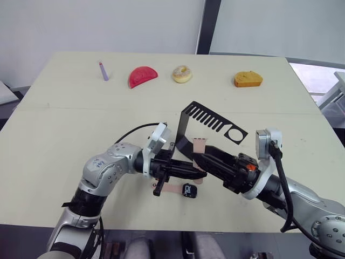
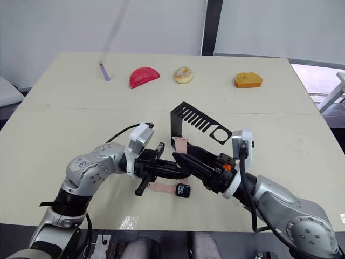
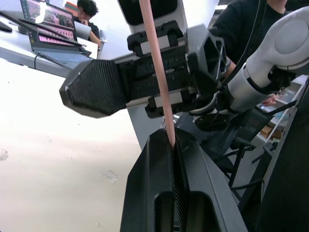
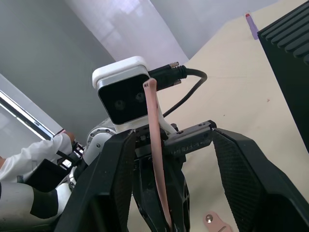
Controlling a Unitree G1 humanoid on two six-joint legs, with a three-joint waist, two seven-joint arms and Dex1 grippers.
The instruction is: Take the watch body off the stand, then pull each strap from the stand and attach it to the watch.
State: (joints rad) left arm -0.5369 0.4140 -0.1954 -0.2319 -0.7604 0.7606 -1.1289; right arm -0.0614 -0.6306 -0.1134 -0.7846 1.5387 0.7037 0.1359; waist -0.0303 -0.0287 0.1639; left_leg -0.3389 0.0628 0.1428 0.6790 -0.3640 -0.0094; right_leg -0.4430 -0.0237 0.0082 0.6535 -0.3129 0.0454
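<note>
Tabletop (image 1: 64, 124) view, going left to right. Along the far edge there's a purple stick (image 1: 103, 70), a red half-round piece (image 1: 142, 76), a donut-looking thing (image 1: 182, 74) and an orange chunk (image 1: 248, 79), all well apart from where I'm working.

My left end effector (image 1: 187, 170) is reaching in toward the middle with its fingers closed on a pink strap (image 3: 155, 72). From the left wrist cam you can see that strap pinched tight between my two black fingers (image 3: 152, 188) and running straight up out of them.

Just below my left end effector, lying flat on the tabletop, is the watch body (image 1: 190, 190), screen up, with the other strap (image 1: 171, 190) stretching out from its left side. They're touching, though I can't tell whether that strap is actually clipped in.

The stand (image 1: 213, 121) sits just behind where my two end effectors meet, base down, with its slotted top arm slanting off to the right. Watch body isn't on it.

My right end effector (image 1: 198, 160) comes in from the right, tip to tip with the left. Its fingers are spread wide on the right wrist cam, with the pinched strap standing between them, not touching either as far as I can see.
</note>
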